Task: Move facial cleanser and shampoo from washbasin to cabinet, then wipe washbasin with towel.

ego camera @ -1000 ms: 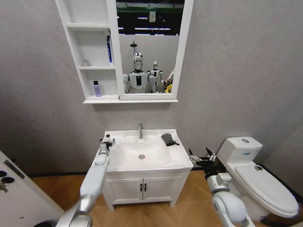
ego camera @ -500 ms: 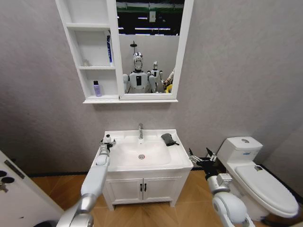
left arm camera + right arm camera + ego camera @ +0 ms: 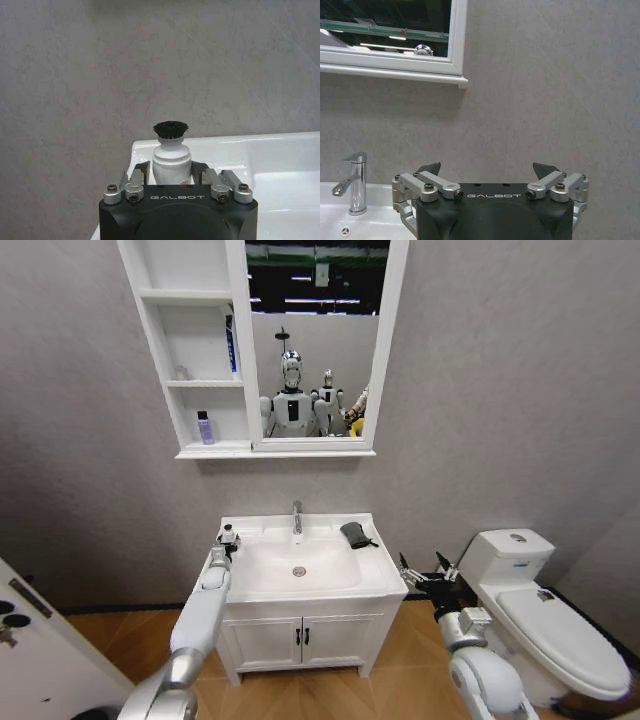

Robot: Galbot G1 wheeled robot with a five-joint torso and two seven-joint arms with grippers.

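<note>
A white bottle [image 3: 171, 155] with a black cap stands on the back left corner of the washbasin [image 3: 310, 592]. My left gripper [image 3: 171, 172] is shut on its body, one finger pressed to each side; in the head view the gripper [image 3: 228, 538] is at that corner. The dark towel [image 3: 355, 534] lies bunched on the basin's right rim. A small purple bottle [image 3: 204, 427] stands in the lowest compartment of the cabinet [image 3: 195, 350]. My right gripper [image 3: 428, 575] hangs open and empty beside the basin's right side.
The chrome tap [image 3: 297, 517] rises at the back of the bowl. A white toilet [image 3: 540, 600] stands close to my right arm. The mirror [image 3: 315, 340] adjoins the cabinet. A two-door vanity [image 3: 300, 640] sits below the basin, a white panel [image 3: 30, 640] at far left.
My left gripper has crept slightly right and forward at the basin's back left corner. The right arm and the towel have stayed put.
</note>
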